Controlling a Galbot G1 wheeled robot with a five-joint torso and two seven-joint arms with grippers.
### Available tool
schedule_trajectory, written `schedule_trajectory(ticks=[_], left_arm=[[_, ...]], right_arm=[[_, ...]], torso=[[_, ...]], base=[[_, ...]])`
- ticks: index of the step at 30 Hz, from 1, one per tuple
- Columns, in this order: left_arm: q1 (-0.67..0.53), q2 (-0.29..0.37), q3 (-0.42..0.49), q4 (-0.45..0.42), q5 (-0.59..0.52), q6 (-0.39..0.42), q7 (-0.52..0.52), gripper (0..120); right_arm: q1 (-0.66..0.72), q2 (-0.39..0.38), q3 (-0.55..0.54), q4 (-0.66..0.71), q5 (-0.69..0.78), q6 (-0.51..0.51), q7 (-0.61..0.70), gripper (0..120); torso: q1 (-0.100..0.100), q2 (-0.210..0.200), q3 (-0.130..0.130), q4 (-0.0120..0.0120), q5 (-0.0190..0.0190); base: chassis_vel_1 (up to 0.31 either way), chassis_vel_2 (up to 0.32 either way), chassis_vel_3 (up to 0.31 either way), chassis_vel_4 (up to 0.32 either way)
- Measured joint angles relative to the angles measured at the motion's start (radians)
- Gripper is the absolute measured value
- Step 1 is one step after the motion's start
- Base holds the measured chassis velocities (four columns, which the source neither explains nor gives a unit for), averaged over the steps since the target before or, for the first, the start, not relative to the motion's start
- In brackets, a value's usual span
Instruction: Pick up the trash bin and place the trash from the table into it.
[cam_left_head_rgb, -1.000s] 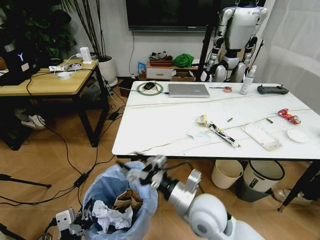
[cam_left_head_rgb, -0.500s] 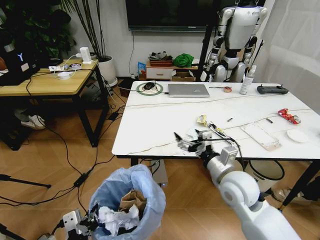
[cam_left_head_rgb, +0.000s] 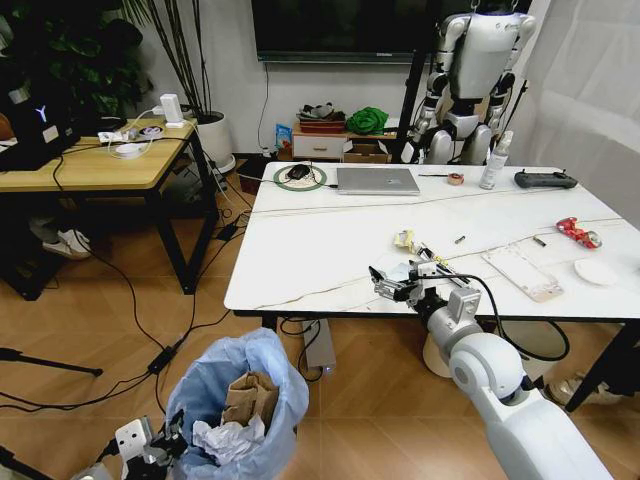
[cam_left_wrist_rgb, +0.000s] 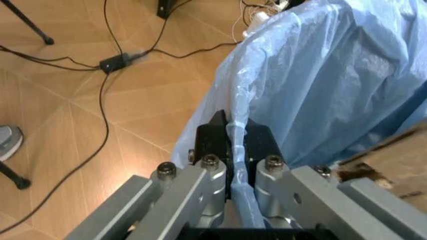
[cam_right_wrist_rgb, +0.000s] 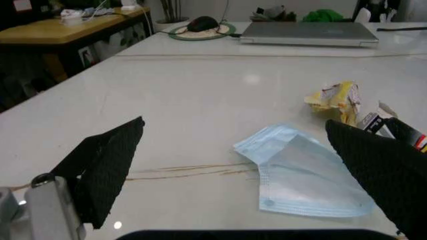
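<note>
The trash bin (cam_left_head_rgb: 235, 385), lined with a puffy light-blue bag, sits low at my left with brown cardboard and crumpled paper inside. My left gripper (cam_left_head_rgb: 158, 448) is shut on the bag's rim (cam_left_wrist_rgb: 233, 125). My right gripper (cam_left_head_rgb: 385, 285) hovers open over the front edge of the table (cam_left_head_rgb: 320, 250), its fingers (cam_right_wrist_rgb: 107, 160) spread wide on either side of a light-blue face mask (cam_right_wrist_rgb: 303, 172). Other trash lies beyond it: a yellow wrapper (cam_left_head_rgb: 404, 240), a long printed wrapper (cam_left_head_rgb: 447, 270), a flat white packet (cam_left_head_rgb: 522, 272) and a crushed red can (cam_left_head_rgb: 578, 232).
A silver laptop (cam_left_head_rgb: 377, 180), a spray bottle (cam_left_head_rgb: 494, 160) and a black controller (cam_left_head_rgb: 545, 180) stand at the table's far side. A cream bin (cam_left_head_rgb: 452, 345) and a grey bin (cam_left_head_rgb: 525, 350) sit under the table. A wooden desk (cam_left_head_rgb: 90, 165) is at the left, with cables across the floor.
My right arm has swung from above the bin to the table's front edge, over the mask, with its fingers open. The bin has shifted slightly in my left gripper.
</note>
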Motion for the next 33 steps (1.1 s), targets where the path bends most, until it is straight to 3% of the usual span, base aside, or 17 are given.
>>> schedule_trajectory(ticks=[17,28,30,33], left_arm=[[0.012,-0.02,-0.003,-0.005,0.041,-0.02,0.014,0],[0.02,-0.032,-0.001,-0.011,0.059,-0.029,0.017,0],[0.02,-0.032,-0.001,-0.011,0.059,-0.029,0.017,0],[0.023,-0.033,-0.001,-0.012,0.063,-0.031,0.018,0]], right_arm=[[0.082,-0.093,0.036,-0.214,-0.023,0.032,-0.112,96],[0.091,-0.095,0.021,-0.26,-0.025,0.05,-0.135,57],[0.091,-0.095,0.021,-0.26,-0.025,0.05,-0.135,57],[0.094,-0.093,0.016,-0.27,-0.026,0.053,-0.135,39]], torso=[[0.0,0.0,0.0,-0.0001,0.0],[0.0,0.0,0.0,0.0,-0.0001],[0.0,0.0,0.0,0.0,-0.0001],[0.0,0.0,0.0,0.0,-0.0002]], base=[[0.0,0.0,0.0,0.0],[0.0,0.0,0.0,0.0],[0.0,0.0,0.0,0.0],[0.0,0.0,0.0,0.0]])
